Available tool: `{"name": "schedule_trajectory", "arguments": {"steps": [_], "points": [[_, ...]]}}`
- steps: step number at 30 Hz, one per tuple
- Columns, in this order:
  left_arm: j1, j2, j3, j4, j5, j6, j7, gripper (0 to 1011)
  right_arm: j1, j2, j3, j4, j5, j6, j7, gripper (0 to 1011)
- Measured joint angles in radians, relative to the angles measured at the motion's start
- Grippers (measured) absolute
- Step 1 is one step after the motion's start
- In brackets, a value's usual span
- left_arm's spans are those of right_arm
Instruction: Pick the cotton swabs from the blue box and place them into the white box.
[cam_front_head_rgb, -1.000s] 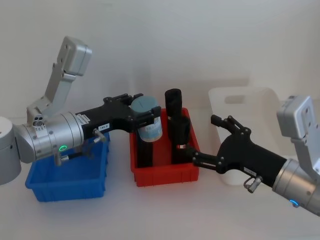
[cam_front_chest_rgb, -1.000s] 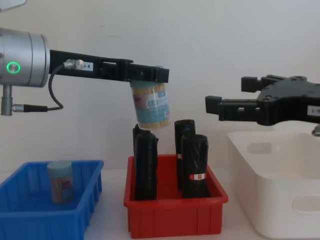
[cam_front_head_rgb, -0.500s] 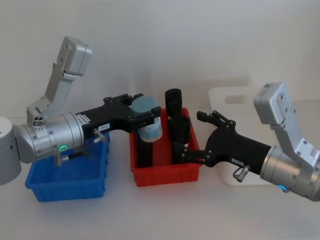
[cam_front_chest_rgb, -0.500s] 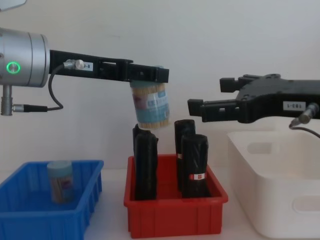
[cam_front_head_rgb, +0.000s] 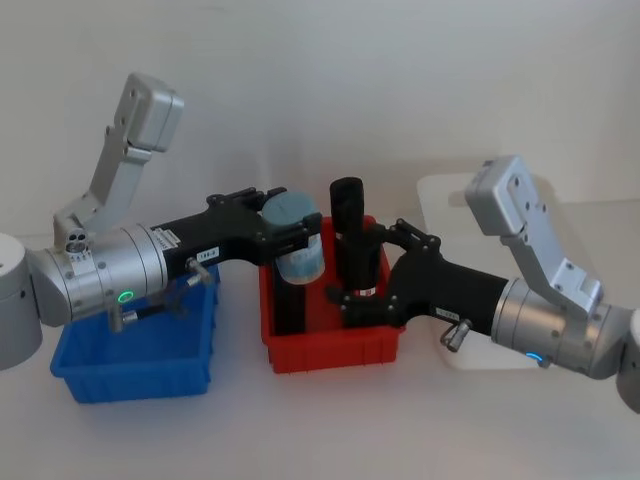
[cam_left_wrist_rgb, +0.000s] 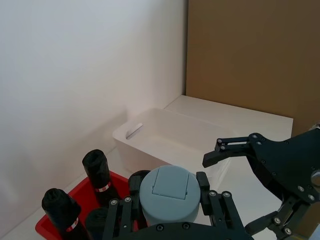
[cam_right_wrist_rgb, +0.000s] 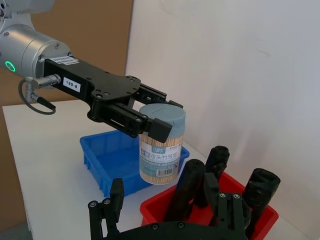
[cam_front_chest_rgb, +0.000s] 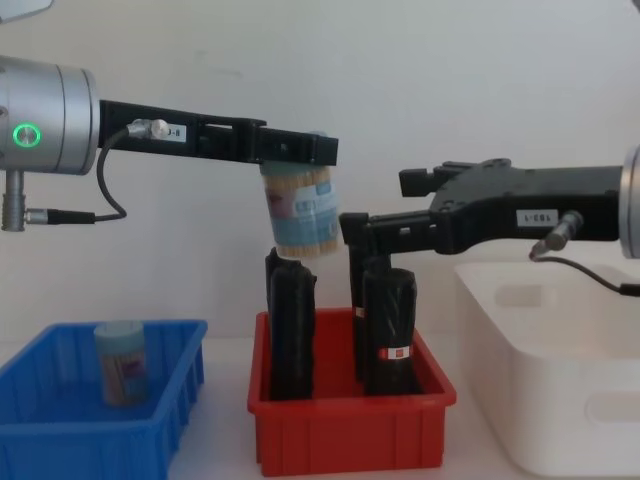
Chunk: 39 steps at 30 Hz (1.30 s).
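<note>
My left claw (cam_front_chest_rgb: 305, 150) clamps a swab tub (cam_front_chest_rgb: 303, 215); black rolls (cam_front_chest_rgb: 390, 330) in the red bin (cam_front_chest_rgb: 350, 430) stand below; my right claw (cam_front_chest_rgb: 378, 207) hangs alongside, spread wide, empty.

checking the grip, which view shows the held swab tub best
Right wrist view: the swab tub shows nearly whole, the left gripper clamped at its lid. Head and left wrist views show mainly its lid, chest its side.

Pale blue lid, tan sticks, multicoloured label on cotton swabs (cam_front_chest_rgb: 303, 215); blue box (cam_front_chest_rgb: 100, 442), red bin (cam_front_chest_rgb: 350, 437), white box (cam_front_chest_rgb: 560, 405); black rolls (cam_front_chest_rgb: 390, 310), red bands
</note>
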Motion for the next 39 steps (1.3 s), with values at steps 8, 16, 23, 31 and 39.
{"name": "schedule_trajectory", "arguments": {"steps": [8,16,23,31,39], "points": [[0.0,0.0,0.0,0.0,0.0,0.0,0.0,671,0.036,-0.02,-0.013,0.046,-0.015,-0.003,0.019,1002],[0.0,0.0,0.0,0.0,0.0,0.0,0.0,671,0.071,-0.041,-0.027,0.097,-0.03,-0.01,0.037,1002],[0.0,0.0,0.0,0.0,0.0,0.0,0.0,671,0.102,-0.059,-0.04,0.147,-0.042,-0.019,0.052,1002],[0.0,0.0,0.0,0.0,0.0,0.0,0.0,671,0.129,-0.076,-0.051,0.193,-0.045,-0.032,0.063,1002],[0.0,0.0,0.0,0.0,0.0,0.0,0.0,671,0.15,-0.09,-0.06,0.231,-0.042,-0.043,0.065,1002]]}}
